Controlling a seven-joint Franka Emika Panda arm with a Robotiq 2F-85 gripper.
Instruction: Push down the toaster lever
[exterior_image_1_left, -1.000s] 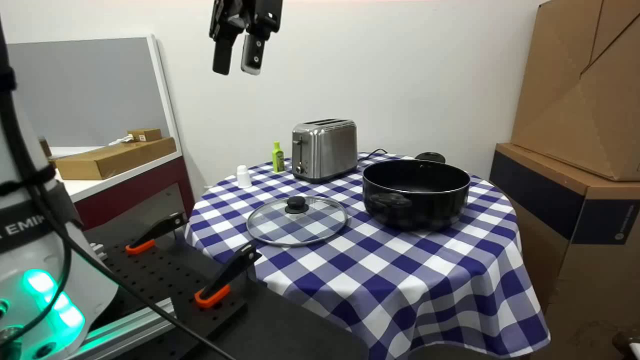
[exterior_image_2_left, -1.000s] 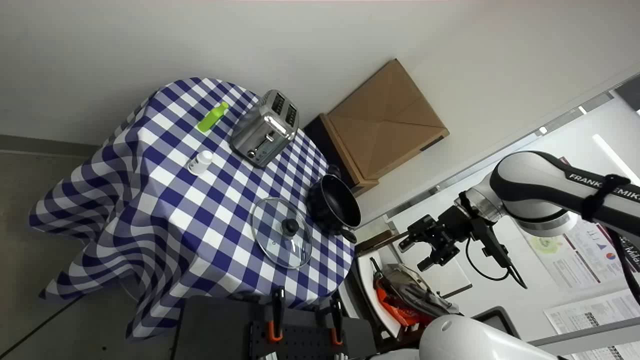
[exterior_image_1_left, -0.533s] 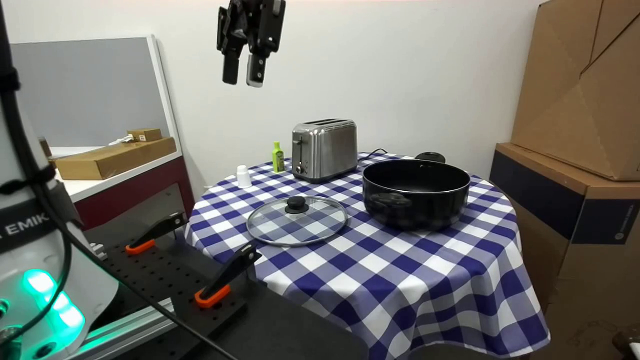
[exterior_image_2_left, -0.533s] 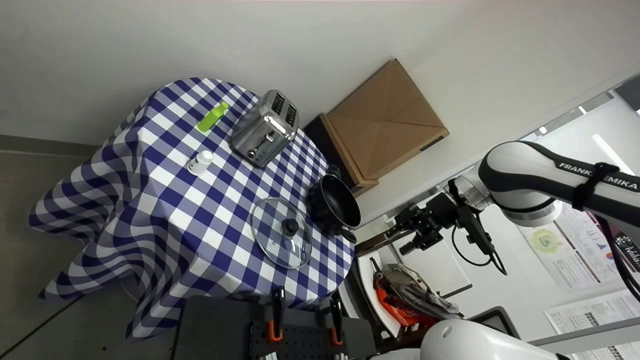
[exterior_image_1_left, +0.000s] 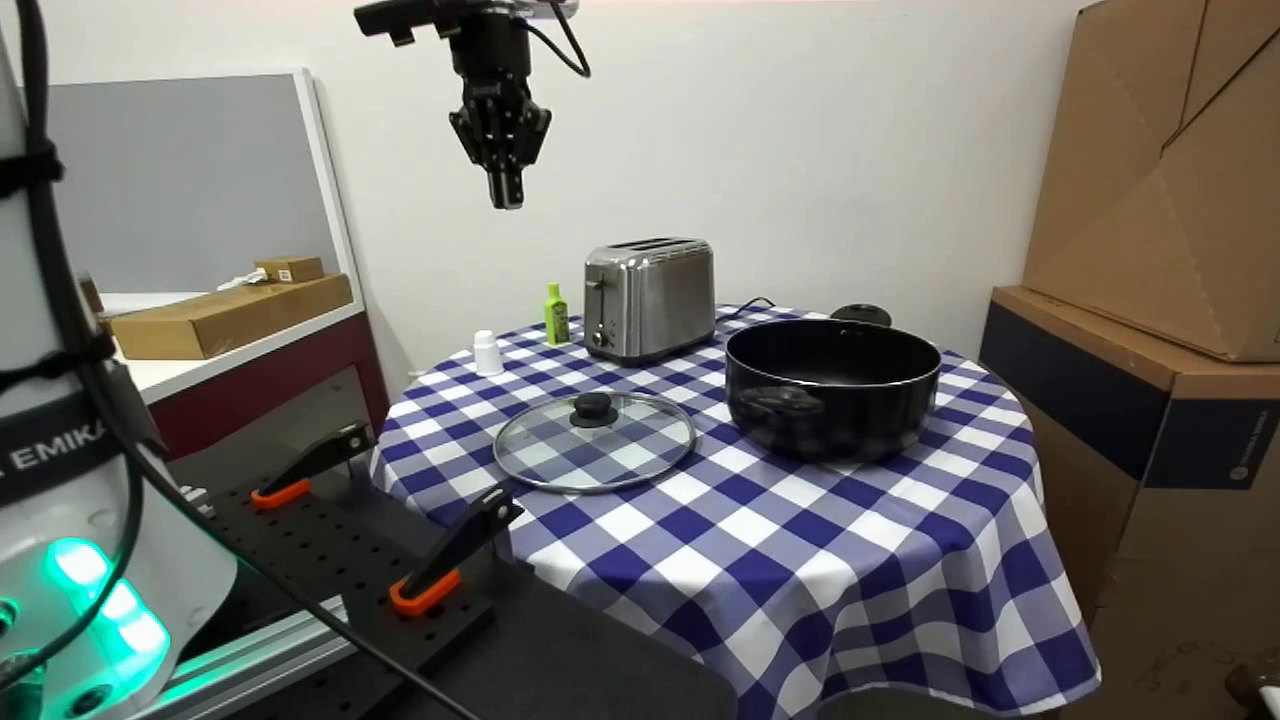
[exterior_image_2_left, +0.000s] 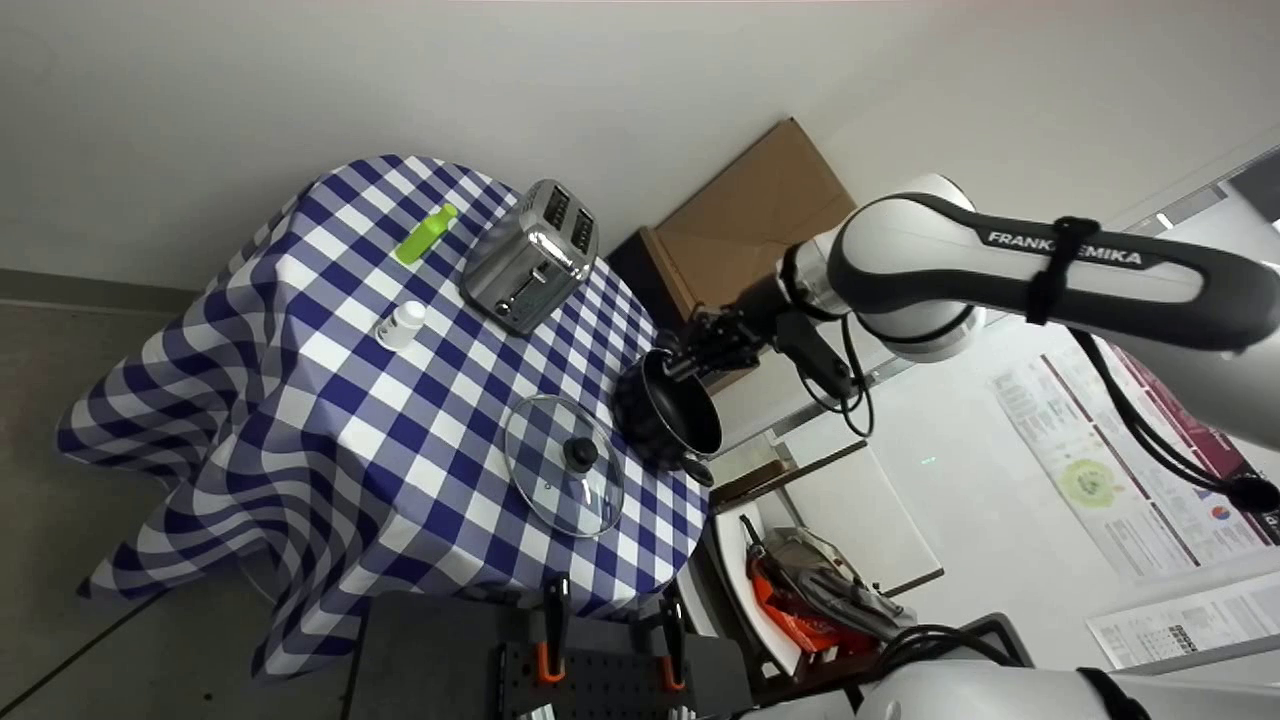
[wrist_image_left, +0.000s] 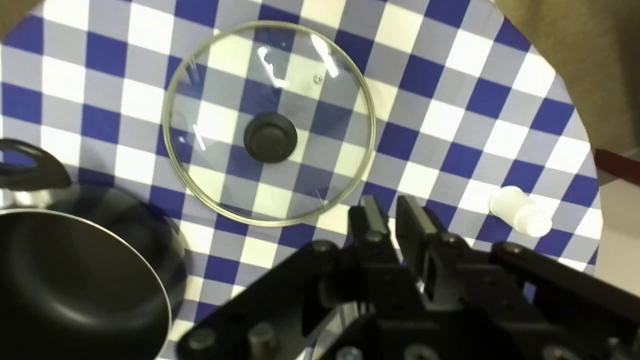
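The silver toaster (exterior_image_1_left: 665, 300) stands upright on the checkered cloth, seen in both exterior views. Its lever (exterior_image_2_left: 540, 273) sits high in the slot on the front face, above a round knob (exterior_image_1_left: 599, 337). High over the table hangs my gripper (exterior_image_1_left: 507, 200), well apart from the toaster and pointing down. In an exterior view the gripper (exterior_image_2_left: 682, 368) overlaps the pot in the picture. The wrist view shows the gripper (wrist_image_left: 384, 205) with its fingers drawn near each other, a narrow gap between them and nothing held. There I cannot make out the lever; it is hidden or out of view.
A glass lid (wrist_image_left: 270, 137) lies flat beside the black pot (exterior_image_1_left: 840, 415). Near the toaster stand a white bottle (exterior_image_2_left: 401, 326) and a green bottle (exterior_image_2_left: 427, 235). Clamps (exterior_image_1_left: 450, 550) rise at the robot's mount, and large cardboard boxes (exterior_image_1_left: 1150, 200) stand beside the table.
My gripper has come lower and swung over the table, turning more upright. Its fingers have come from wide apart to a narrow gap. The toaster and the other table things have not moved.
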